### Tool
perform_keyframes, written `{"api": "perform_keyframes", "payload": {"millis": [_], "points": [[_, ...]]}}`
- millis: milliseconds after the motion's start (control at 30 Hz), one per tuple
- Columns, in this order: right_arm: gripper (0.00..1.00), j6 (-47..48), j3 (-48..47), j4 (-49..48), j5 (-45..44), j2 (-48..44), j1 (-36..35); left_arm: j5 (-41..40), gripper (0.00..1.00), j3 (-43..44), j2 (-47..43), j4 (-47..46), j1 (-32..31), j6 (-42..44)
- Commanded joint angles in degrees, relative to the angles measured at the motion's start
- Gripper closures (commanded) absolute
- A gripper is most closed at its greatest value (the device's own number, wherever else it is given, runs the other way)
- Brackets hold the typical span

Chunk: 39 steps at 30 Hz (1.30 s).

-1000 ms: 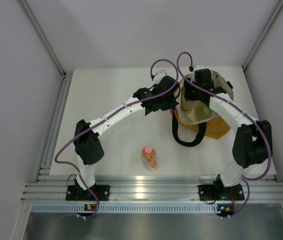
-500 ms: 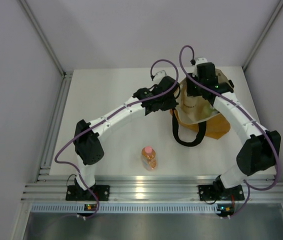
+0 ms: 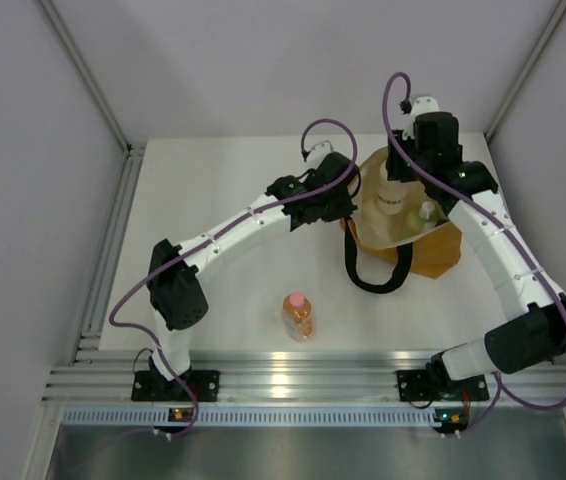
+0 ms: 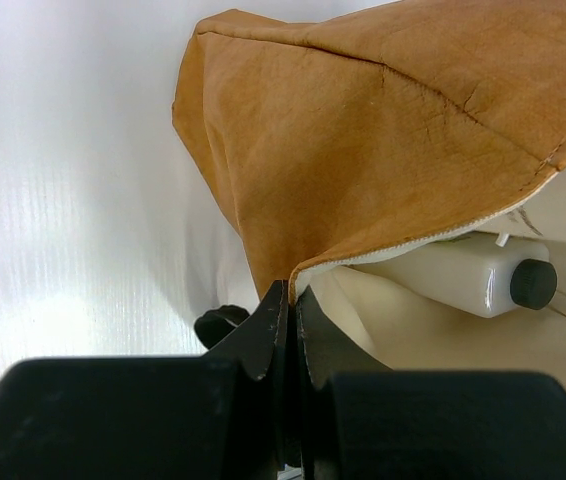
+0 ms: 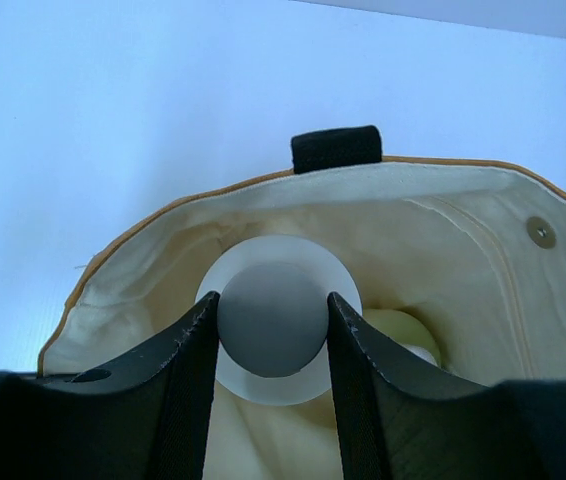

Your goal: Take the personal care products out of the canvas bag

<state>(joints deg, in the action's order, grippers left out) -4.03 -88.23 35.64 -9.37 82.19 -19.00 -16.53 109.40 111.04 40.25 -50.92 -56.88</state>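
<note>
Left gripper (image 4: 291, 300): jaws pressed fully together, pinching the cream-lined rim of the canvas bag (image 4: 383, 130) between the fingertips.
Right gripper (image 5: 271, 300): jaws partly closed on the round cap of a white labelled bottle, one finger against each side of it, the bottle held over the bag's open mouth.
Canvas bag: rested on the table (image 3: 213, 180); its mouth gaped directly beneath the right gripper, and one edge of the mouth was drawn up to the left gripper.
White squarish bottle (image 4: 468, 280): stood upright inside the bag, just beyond the left fingertips and to their right, dark cap at the top.
Pale green bottle (image 3: 426, 212): sat inside the bag, below the right gripper and to one side of the held bottle.
Orange bottle (image 3: 298, 315): stood on the table outside the bag, well apart from both grippers, on the side toward the arm bases.
Black loop handle (image 3: 373, 275): hung from the rim at the bag's near side, near the left gripper but apart from it.
</note>
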Motion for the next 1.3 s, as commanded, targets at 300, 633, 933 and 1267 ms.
{"api": "perform_keyframes", "payload": {"millis": [300,633,933,1267], "points": [[1.00,1.31,-13.45,4.00,0.66,-6.96,-1.03,-0.08,1.00,3.18,0.22,-0.35,0.38,0.90],[1.00,1.75,-20.75,9.45,2.77,-7.84,-1.30,0.28,1.00,3.97,1.10,-0.26,0.38,1.33],[1.00,2.89,-23.31,10.07,8.75,-10.47,-2.26,0.45,1.00,4.76,1.54,-0.35,0.55,1.51],[1.00,5.17,-20.41,9.89,19.82,-14.87,-3.85,0.71,1.00,5.29,1.81,-0.26,0.64,1.95]]}}
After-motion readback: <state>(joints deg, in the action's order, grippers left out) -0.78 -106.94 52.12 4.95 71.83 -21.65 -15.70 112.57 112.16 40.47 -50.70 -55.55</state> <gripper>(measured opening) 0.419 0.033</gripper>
